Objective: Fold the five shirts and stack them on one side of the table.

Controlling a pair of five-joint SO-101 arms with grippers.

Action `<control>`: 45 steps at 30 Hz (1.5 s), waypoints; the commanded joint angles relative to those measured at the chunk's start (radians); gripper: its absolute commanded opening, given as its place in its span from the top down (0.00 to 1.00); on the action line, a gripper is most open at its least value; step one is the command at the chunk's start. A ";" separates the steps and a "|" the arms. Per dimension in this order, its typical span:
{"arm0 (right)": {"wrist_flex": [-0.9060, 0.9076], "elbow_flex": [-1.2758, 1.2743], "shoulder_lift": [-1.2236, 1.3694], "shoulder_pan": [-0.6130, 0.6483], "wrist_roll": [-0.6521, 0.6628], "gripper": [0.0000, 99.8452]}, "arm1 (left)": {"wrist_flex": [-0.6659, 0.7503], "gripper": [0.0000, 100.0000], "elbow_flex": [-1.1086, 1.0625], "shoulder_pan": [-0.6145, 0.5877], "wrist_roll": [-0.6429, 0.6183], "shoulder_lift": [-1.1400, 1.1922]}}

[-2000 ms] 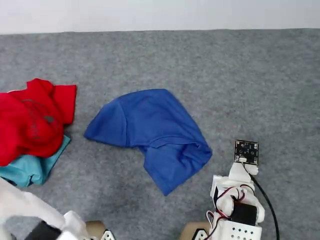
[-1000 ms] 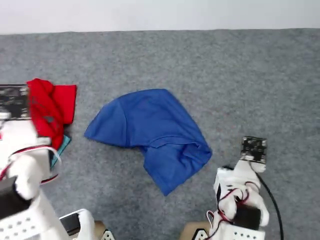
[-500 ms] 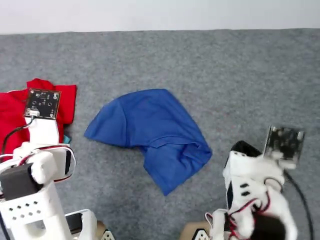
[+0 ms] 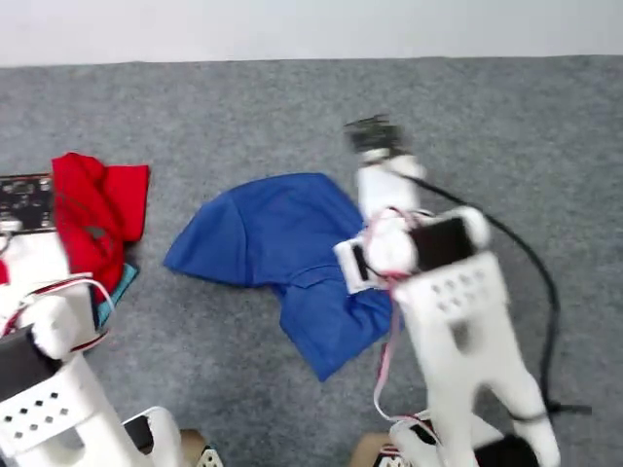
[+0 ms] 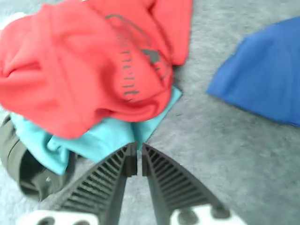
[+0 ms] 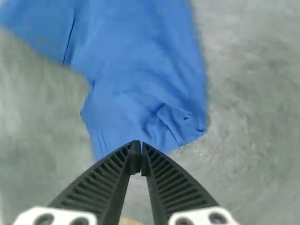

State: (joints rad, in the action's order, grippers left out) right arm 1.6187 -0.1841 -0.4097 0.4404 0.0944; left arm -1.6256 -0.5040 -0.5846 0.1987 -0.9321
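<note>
A blue shirt (image 4: pixel 282 255) lies crumpled in the middle of the grey table (image 4: pixel 487 126). A red shirt (image 4: pixel 97 209) is heaped at the left edge on top of a teal shirt (image 4: pixel 115 287). My left gripper (image 5: pixel 134 159) is shut with nothing in it, high above the teal shirt (image 5: pixel 108 136) below the red shirt (image 5: pixel 79 70). My right gripper (image 6: pixel 136 159) is shut and empty, hovering over the right side of the blue shirt (image 6: pixel 136 79). The right arm (image 4: pixel 428 282) stretches over the blue shirt's right side.
The table's far half and right side are bare grey felt. A white wall (image 4: pixel 311 24) borders the far edge. A dark round object (image 5: pixel 21 164) lies beside the teal shirt in the left wrist view.
The right arm has swung from the near right corner up and left over the blue shirt. The left arm came into view and shifted right beside the red shirt.
</note>
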 commanded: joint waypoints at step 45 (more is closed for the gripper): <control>-0.216 0.476 0.951 0.170 0.373 0.75 | 0.080 0.98 -0.163 -0.117 -0.005 -0.020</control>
State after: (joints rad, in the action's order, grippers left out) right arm 1.4101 0.2010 0.5370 0.6536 0.4549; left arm -1.5597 -0.6713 -0.6997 0.1987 -0.9321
